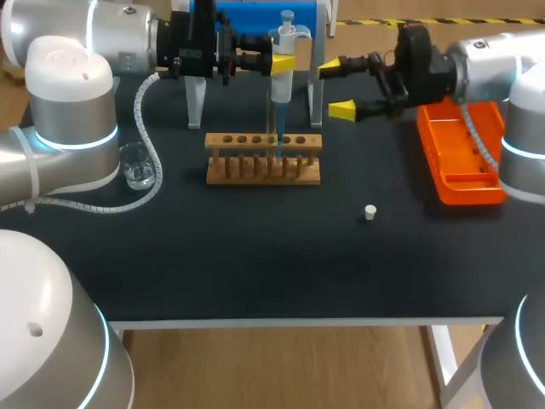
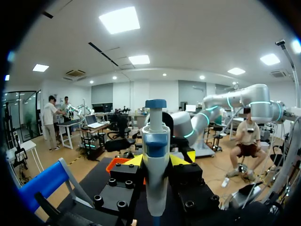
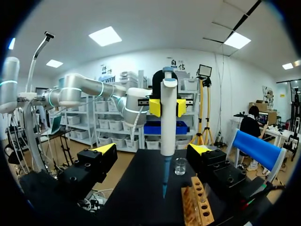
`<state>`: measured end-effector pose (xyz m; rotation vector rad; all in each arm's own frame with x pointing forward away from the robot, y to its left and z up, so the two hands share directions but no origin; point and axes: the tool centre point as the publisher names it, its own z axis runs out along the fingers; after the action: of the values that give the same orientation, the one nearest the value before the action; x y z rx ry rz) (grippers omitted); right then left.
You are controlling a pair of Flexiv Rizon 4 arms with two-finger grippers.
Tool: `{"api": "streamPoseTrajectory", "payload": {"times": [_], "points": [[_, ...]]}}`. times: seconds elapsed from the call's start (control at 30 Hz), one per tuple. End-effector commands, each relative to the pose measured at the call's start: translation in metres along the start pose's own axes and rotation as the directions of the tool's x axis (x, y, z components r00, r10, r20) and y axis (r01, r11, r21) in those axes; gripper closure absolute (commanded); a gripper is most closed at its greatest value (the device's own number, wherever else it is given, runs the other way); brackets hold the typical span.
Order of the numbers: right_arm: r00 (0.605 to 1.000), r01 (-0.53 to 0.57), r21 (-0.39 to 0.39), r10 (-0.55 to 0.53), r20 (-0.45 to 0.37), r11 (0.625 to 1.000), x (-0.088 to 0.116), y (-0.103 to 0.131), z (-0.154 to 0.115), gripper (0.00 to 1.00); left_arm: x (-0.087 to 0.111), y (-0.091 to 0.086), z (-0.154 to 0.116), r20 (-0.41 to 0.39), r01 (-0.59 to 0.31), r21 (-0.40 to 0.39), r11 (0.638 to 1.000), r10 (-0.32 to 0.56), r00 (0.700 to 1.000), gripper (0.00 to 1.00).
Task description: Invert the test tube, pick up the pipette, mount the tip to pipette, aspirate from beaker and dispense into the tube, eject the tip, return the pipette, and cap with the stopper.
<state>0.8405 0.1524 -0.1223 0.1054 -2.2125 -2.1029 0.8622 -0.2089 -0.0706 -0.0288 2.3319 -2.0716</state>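
Reaching in level from the left along the far side of the table, our left arm point(image 1: 94, 34) keeps its wrist horizontal. The left gripper point(image 1: 283, 64) has its yellow fingers closed on the body of the pipette point(image 1: 283, 85) from both sides. We hold the pipette upright, blue plunger on top. Its teal tip point(image 1: 278, 141) points straight down to the wooden rack point(image 1: 255, 170), at a hole right of the middle; whether it sits inside a tube we cannot tell.

Our right arm point(image 1: 490, 68) comes in level from the right. The right gripper point(image 1: 339, 87) is just right of the pipette, jaws spread wide and holding nothing.

The beaker point(image 1: 136, 166) stands left of the rack, near our left arm's elbow. The stopper point(image 1: 370, 212) lies on the table nearer to us, right of the rack. The orange tray point(image 1: 460, 183) sits at the right, under our right arm.
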Motion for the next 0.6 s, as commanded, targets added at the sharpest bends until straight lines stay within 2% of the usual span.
{"api": "streamPoseTrajectory", "payload": {"times": [0.03,0.4,0.6], "points": [[1.0,-0.003,-0.005,0.003,0.02,1.0,0.002,0.003,0.015,0.0,0.0,-0.001,0.0,-0.002,0.0,-0.001,1.0,0.0,1.0,1.0],[0.999,-0.008,-0.011,0.009,0.041,1.0,0.002,0.006,0.043,0.0,0.0,-0.001,0.0,-0.002,0.0,-0.001,1.0,0.0,1.0,1.0],[0.999,-0.002,-0.015,0.003,0.053,1.0,-0.007,0.005,0.056,0.0,0.0,-0.001,0.0,-0.002,0.0,-0.001,1.0,0.0,1.0,1.0]]}}
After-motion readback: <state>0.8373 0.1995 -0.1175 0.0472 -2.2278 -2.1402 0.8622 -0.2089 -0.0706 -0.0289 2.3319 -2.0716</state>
